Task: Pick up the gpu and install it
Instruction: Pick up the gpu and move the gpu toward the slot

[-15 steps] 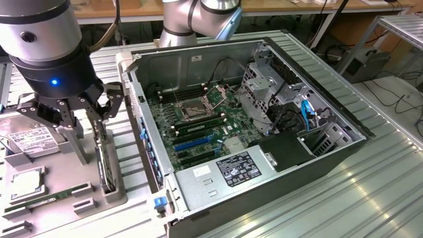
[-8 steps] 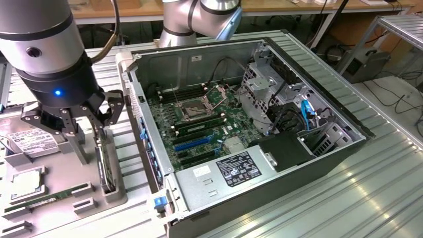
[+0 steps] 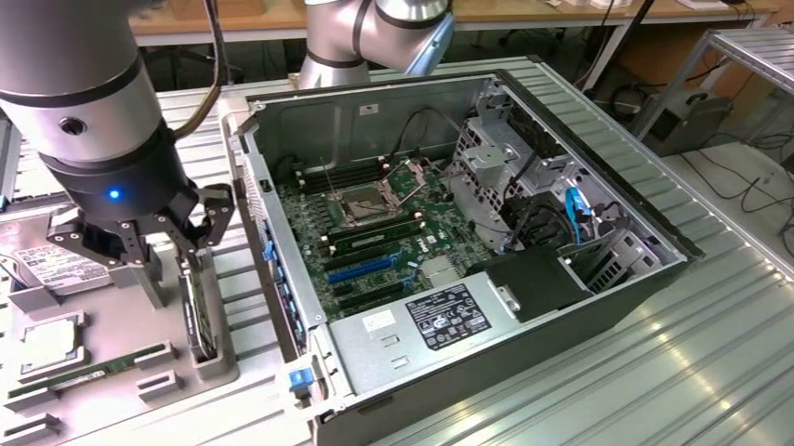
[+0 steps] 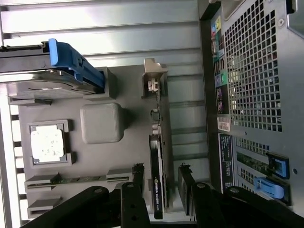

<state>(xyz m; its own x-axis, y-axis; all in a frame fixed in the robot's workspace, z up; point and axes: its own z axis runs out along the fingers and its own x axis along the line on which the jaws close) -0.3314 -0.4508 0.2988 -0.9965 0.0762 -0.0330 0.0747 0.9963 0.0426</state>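
gpu (image 4: 157, 190) edge: white print, seemingly NVIDIA QUADRO. Power supply label (image 3: 447, 318): print unreadable.

Looking at a computer case (image 3: 372, 121) lying open on the ribbed tabletop (image 3: 645, 372), exposing a green motherboard (image 3: 372, 223) and labelled power supply (image 3: 422, 325); just beside it, looking at a grey tray (image 3: 118, 321) cradling a hard drive (image 3: 56, 269), processor (image 3: 44, 339) and memory stick (image 3: 93, 372).

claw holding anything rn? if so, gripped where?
Nothing held. The claw is open, with one finger on each side of the gpu, which stands on edge in the grey tray. No contact is visible.
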